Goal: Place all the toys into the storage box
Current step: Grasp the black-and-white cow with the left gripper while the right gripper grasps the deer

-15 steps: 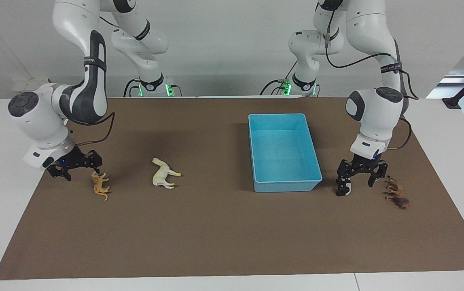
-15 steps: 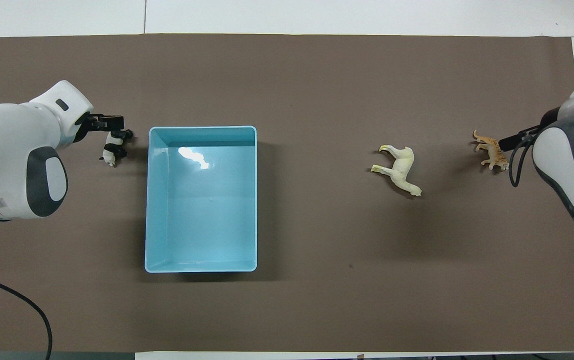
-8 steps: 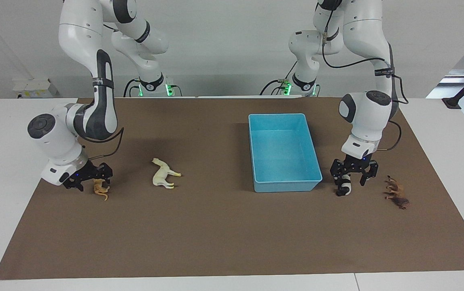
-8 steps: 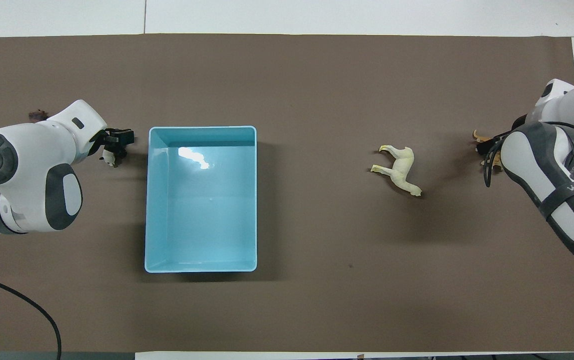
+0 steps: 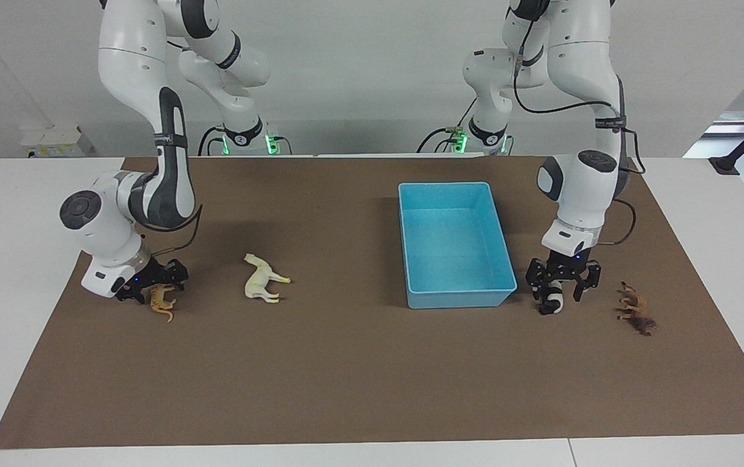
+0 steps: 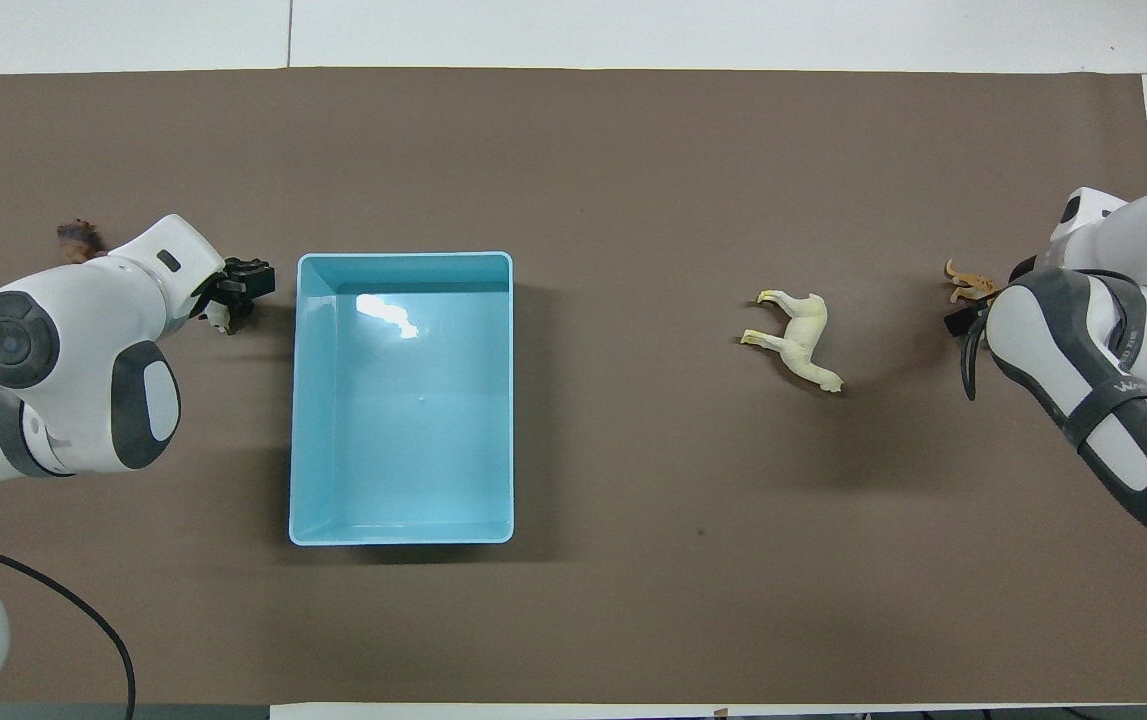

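Storage box (image 6: pixel 401 538): light blue, nothing in it, sits on the counter (image 5: pixel 346 376) toward the left arm's end, long side running away from the robots. Clock calls use the box as centre, 12 pointing away from the robots.

Toys, all four on the counter outside the box, nearest first:
- cream horse (image 6: pixel 798 340): about 3 o'clock, well apart from the box, lying on its side, nothing touching it.
- panda (image 5: pixel 551 302): about 10 o'clock, just beside the box's farther corner. Left tool (image 5: pixel 560 293) is low over it, spread, one finger on each side; no pinch.
- orange tiger (image 5: pixel 163 303): between 2 and 3 o'clock, out at the right arm's end of the counter, farther along than the horse. Right tool (image 5: pixel 151 288) is low over the end of the tiger nearest the robots. It is spread; can't tell whether it touches the tiger.
- dark brown maned animal (image 5: pixel 634 308): about 10 o'clock, farther out than the panda, farthest from the robots, near the counter's edge at the left arm's end, clear of the left tool.
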